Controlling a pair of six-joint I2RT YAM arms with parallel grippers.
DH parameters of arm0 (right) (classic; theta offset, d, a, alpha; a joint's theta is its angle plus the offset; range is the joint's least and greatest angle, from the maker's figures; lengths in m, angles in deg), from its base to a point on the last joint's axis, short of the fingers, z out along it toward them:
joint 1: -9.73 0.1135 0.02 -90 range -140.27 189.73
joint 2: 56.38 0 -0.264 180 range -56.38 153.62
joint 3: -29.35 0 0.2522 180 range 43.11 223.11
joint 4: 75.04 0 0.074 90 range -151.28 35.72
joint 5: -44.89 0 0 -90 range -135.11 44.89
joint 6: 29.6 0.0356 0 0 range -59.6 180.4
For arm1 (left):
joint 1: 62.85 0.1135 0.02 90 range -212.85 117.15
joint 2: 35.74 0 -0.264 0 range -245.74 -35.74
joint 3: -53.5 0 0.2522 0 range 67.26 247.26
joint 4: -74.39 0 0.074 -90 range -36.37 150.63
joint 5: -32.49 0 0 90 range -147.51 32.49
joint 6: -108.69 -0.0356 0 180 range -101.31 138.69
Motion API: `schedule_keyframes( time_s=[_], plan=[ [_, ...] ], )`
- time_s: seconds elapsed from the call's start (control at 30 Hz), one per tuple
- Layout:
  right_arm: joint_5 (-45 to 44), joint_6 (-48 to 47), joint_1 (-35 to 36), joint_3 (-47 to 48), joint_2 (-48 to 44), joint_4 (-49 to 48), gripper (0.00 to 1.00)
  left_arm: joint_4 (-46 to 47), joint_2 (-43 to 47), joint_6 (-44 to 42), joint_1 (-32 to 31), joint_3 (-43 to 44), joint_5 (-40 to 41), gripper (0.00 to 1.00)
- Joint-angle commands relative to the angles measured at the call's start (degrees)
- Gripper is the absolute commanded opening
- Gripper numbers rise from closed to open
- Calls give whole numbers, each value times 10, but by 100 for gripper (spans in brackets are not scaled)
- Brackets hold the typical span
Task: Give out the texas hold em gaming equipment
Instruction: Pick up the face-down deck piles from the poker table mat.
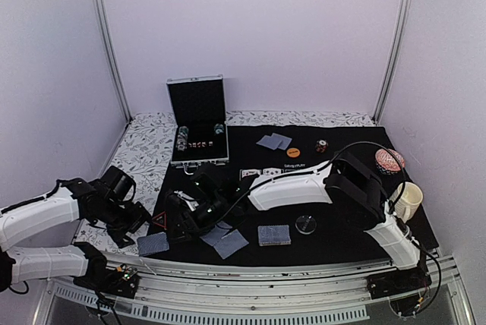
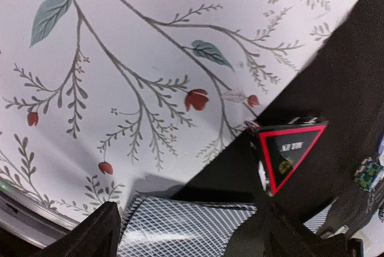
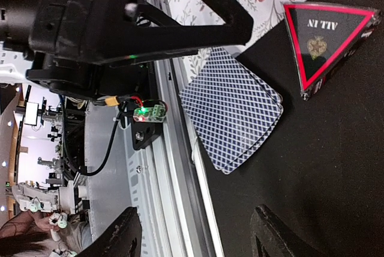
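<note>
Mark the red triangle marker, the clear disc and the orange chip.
red triangle marker [image 3: 324, 41]: right wrist view, on its black centre beside the emblem.
clear disc [image 1: 306, 224]: top external view, on the middle of the disc.
orange chip [image 1: 293, 152]: top external view, on its upper face.

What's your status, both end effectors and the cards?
Left end effector open, empty. Right end effector open, empty, near stacked cards. Left arm crowding close.
</note>
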Motion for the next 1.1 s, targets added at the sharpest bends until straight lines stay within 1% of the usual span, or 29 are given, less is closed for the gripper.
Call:
schedule_keyframes(
  time_s=[0.0, 0.17, 0.33, 0.47, 0.53, 0.7, 0.9, 1.07],
  plan=[
    [22, 26, 1, 49, 46, 26, 61, 11, -20, -12, 11, -30, 2, 82],
    [26, 60, -3, 95, 83, 27, 55, 44, -25, -15, 12, -48, -27, 77],
    [20, 87, -3, 129, 109, 29, 54, 52, -6, -4, 11, -63, -37, 73],
    [22, 98, -3, 145, 123, 34, 55, 79, 12, 12, 11, -84, -66, 66],
    [27, 103, -3, 154, 133, 36, 55, 84, 18, 18, 11, -90, -77, 64],
    [44, 117, -6, 183, 161, 37, 56, 84, 31, 21, 10, -91, -83, 63],
    [21, 99, -5, 181, 137, 50, 56, 86, 39, 23, 7, -97, -87, 61],
    [-38, 61, -6, 134, 74, 68, 56, 49, 48, -10, 7, -48, -16, 67]
  ],
)
